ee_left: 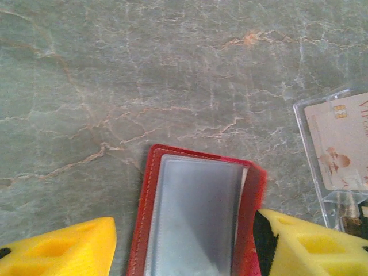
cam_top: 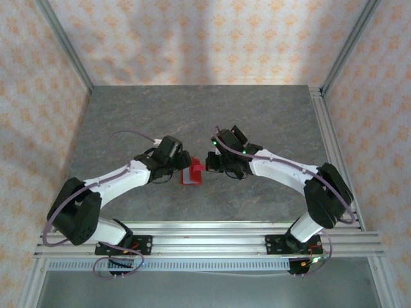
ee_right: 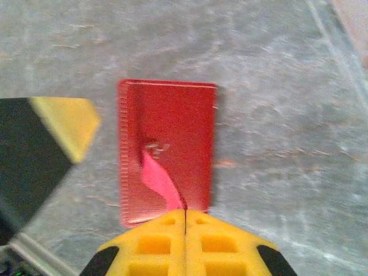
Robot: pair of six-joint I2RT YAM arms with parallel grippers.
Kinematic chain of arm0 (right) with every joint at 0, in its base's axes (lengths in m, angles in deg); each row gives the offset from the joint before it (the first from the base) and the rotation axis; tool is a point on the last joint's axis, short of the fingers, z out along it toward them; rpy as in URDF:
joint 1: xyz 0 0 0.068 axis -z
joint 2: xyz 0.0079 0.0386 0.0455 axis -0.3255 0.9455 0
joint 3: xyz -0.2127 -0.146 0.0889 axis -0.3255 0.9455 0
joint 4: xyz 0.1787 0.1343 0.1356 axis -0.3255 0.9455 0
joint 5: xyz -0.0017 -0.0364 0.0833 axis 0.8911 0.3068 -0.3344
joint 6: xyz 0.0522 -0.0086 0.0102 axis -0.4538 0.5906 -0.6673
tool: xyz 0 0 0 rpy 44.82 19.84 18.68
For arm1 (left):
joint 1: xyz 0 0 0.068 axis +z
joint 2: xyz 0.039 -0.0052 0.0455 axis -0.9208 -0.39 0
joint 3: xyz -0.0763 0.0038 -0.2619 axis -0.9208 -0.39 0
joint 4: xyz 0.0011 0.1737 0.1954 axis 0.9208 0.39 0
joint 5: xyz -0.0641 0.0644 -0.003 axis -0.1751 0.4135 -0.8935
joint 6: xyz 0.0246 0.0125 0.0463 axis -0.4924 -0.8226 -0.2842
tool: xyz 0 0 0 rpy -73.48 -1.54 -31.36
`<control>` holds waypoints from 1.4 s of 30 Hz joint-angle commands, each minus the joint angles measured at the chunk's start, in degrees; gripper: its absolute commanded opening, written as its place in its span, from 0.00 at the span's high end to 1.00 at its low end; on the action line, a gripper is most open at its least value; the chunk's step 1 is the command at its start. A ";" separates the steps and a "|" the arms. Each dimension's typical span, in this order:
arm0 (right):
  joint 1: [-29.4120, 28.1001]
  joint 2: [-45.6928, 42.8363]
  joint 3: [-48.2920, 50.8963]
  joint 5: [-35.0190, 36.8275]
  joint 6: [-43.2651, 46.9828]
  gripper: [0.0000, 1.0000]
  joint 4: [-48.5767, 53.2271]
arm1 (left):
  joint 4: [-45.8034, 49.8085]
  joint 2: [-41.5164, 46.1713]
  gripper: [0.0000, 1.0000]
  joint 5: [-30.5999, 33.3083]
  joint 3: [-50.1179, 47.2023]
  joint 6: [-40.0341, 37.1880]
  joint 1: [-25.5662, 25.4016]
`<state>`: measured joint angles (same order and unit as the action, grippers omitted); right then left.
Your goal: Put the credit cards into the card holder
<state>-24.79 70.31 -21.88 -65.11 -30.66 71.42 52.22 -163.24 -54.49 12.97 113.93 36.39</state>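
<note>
The red card holder (cam_top: 191, 173) stands at the middle of the table between both grippers. In the left wrist view the card holder (ee_left: 195, 213) is spread open, showing its pale grey clear sleeve. My left gripper (ee_left: 185, 233) is open around it; the right finger (ee_left: 310, 244) touches its red edge and the left finger (ee_left: 63, 250) stands a little apart. One pale credit card (ee_left: 339, 146) with a chip lies in a clear case to the right. My right gripper (ee_right: 185, 214) is shut on the pink tab (ee_right: 158, 178) of the card holder's (ee_right: 167, 115) red outer face.
The table (cam_top: 257, 122) is grey stone, walled by patterned panels on three sides. Aluminium rails (cam_top: 212, 240) run along the near edge and a rail (cam_top: 329, 135) along the right side. One left finger (ee_right: 52, 144) shows beside the holder in the right wrist view.
</note>
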 commanded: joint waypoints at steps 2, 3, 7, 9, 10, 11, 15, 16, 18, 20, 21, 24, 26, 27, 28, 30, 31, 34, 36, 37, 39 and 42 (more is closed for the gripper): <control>1.54 -2.84 3.28 4.42 0.03 1.00 1.90 | 3.27 2.14 0.34 3.31 -1.27 -0.62 0.28; 1.68 -3.12 3.97 4.73 -0.06 1.00 2.11 | 3.43 2.31 0.34 3.44 -1.30 -0.64 0.41; 1.95 -4.03 6.12 5.89 0.01 1.00 3.11 | 4.57 2.43 0.34 4.07 -0.96 -0.84 0.60; 1.95 -4.19 6.78 6.03 0.13 1.00 3.43 | 5.93 1.86 0.34 4.44 -0.24 -1.26 0.59; 1.95 -4.28 7.17 5.95 0.09 1.00 3.51 | 6.55 1.62 0.34 4.58 0.15 -1.44 0.58; 1.96 -4.30 7.55 5.95 0.18 1.00 3.56 | 7.20 1.29 0.34 4.78 0.43 -1.61 0.58; 1.95 -4.06 9.36 5.47 0.37 1.00 3.29 | 7.87 0.44 0.34 4.50 0.91 -2.50 0.66; 1.96 -4.08 9.75 5.18 0.36 1.00 3.18 | 7.63 0.23 0.34 4.13 0.92 -2.69 0.68; 1.91 -3.93 10.12 4.65 0.36 1.00 2.97 | 7.26 -0.08 0.34 3.71 1.05 -2.77 0.68; 1.98 -4.04 10.06 4.37 0.31 0.99 3.02 | 7.01 -0.60 0.34 3.09 1.31 -2.86 0.65; 1.91 -4.06 10.04 4.26 0.19 0.93 3.04 | 6.73 -0.89 0.34 2.68 1.42 -2.86 0.59; 1.98 -4.49 9.27 3.66 0.07 0.75 3.85 | 6.12 -2.27 0.34 1.57 1.97 -2.86 0.40; 1.95 -5.41 8.92 3.49 -0.16 0.68 4.30 | 6.20 -2.91 0.34 1.36 2.45 -2.94 0.20; 1.94 -5.96 8.82 3.46 -0.33 0.66 4.56 | 6.11 -3.10 0.34 1.38 2.43 -2.95 0.15; 1.95 -6.70 8.59 3.49 -0.47 0.63 5.02 | 5.98 -3.27 0.34 1.23 2.48 -2.95 0.00; 1.95 -8.35 8.14 3.25 -0.87 0.60 5.73 | 5.83 -3.45 0.34 1.15 2.50 -3.02 -0.04; 1.95 -9.40 7.83 3.15 -1.11 0.59 6.00 | 5.67 -3.48 0.34 1.11 2.49 -3.06 -0.10; 1.96 -12.19 6.35 3.13 -1.80 0.58 7.13 | 5.30 -3.82 0.34 0.93 2.66 -2.95 -0.13; 1.82 -13.36 5.25 2.79 -2.24 0.58 7.41 | 4.94 -4.14 0.34 0.72 2.84 -2.86 -0.28; 1.70 -13.65 4.44 2.38 -2.42 0.59 7.37 | 4.82 -4.33 0.34 0.67 3.04 -2.78 -0.28; 1.14 -13.61 2.70 1.61 -2.64 0.60 7.27 | 4.71 -4.52 0.34 0.67 3.20 -2.75 -0.29; 0.06 -11.81 -0.02 0.41 -3.47 0.65 5.61 | 4.44 -4.62 0.35 0.58 3.29 -2.51 -0.42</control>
<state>-23.63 57.76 -19.15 -63.36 -33.04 77.37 57.55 -167.34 -53.79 14.72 112.01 36.28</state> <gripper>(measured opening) 0.356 0.656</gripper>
